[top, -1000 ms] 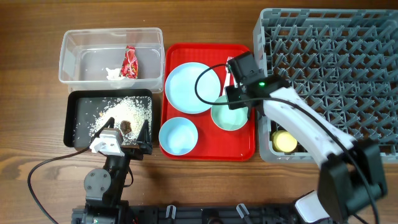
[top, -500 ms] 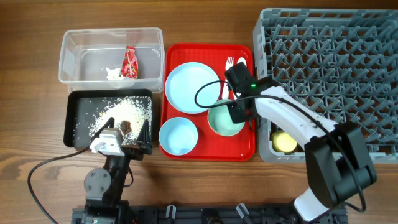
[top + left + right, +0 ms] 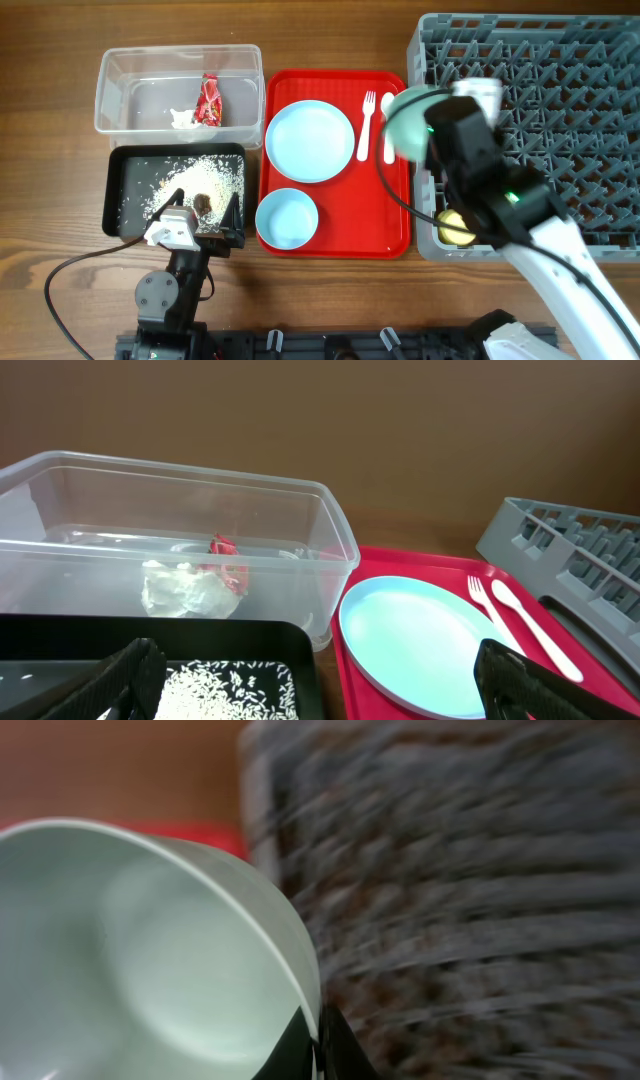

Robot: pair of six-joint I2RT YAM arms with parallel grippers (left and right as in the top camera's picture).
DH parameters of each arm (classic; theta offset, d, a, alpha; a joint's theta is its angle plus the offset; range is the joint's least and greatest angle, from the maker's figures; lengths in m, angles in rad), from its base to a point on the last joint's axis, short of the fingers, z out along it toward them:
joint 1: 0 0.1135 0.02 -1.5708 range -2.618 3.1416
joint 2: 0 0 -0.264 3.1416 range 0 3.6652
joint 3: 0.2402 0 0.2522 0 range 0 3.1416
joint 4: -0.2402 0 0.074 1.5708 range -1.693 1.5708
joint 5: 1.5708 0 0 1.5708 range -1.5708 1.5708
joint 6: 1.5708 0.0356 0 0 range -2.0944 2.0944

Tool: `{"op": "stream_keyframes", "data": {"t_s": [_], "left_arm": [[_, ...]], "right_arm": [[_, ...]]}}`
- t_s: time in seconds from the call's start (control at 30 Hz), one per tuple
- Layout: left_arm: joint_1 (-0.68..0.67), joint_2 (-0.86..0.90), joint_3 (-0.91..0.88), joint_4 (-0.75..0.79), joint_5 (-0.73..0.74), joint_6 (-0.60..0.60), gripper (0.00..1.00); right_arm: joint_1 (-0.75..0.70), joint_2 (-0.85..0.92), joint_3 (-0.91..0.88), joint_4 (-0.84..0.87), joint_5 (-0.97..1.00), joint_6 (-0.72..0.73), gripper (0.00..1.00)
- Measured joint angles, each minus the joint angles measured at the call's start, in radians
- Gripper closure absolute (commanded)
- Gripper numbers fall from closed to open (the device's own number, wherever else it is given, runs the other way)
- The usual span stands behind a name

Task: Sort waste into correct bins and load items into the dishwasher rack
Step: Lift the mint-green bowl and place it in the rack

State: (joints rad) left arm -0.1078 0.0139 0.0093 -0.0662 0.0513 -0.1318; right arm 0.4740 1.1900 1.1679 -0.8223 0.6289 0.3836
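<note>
Right now the right pincer (image 3: pixel 318 1042) is clamped on the rim of the mint green round plastic bowl (image 3: pixel 405 122), with the wall pinched between its fingers as far as the right wrist view shows. The bowl hangs tilted, off the bench, over the seam between the red rectangular serving tray (image 3: pixel 360 210) and the left edge of the large grey pegged plastic rack (image 3: pixel 560 90), upper right of centre in the overhead frame. It's not seated on pegs yet. The right wrist view is smeared, so peg detail is unreadable.

Handling, my read: the bowl is stiff, light and glossy. A rim pinch lets it pivot or slip, so go slow and stand it between peg rows before letting go.

The small yellow cup (image 3: pixel 455 228) already sits in the rack's lower left corner. On the red tray: light blue flat plate (image 3: pixel 310 140), light blue bowl (image 3: pixel 287 218), white plastic fork (image 3: pixel 366 125) and white plastic spoon (image 3: pixel 530 628). The plate is flat and slick, so take it at the raised rim. The cutlery is thin and light, so pinch across the handle.

The left pincer (image 3: pixel 320 665) is spread wide and holds nothing, low at the near edge of the black rectangular tray (image 3: pixel 125 215), lower left.
</note>
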Motion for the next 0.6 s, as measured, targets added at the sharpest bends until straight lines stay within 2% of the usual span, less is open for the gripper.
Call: {"op": "stream_keyframes", "data": {"t_s": [0.1,0.27,0.33,0.47,0.6], "left_arm": [[0.0,0.0,0.0,0.0,0.0,0.0,0.0],[0.0,0.0,0.0,0.0,0.0,0.0,0.0],[0.0,0.0,0.0,0.0,0.0,0.0,0.0],[0.0,0.0,0.0,0.0,0.0,0.0,0.0],[0.0,0.0,0.0,0.0,0.0,0.0,0.0]], "right_arm": [[-0.018,-0.005,0.001,-0.017,0.311,0.037,0.96],[-0.14,0.114,0.001,0.024,0.536,0.039,0.96],[-0.211,0.222,0.0,0.106,0.611,-0.033,0.96],[-0.262,0.352,0.0,0.182,0.644,-0.17,0.96],[-0.262,0.416,0.0,0.203,0.628,-0.22,0.96]]}}
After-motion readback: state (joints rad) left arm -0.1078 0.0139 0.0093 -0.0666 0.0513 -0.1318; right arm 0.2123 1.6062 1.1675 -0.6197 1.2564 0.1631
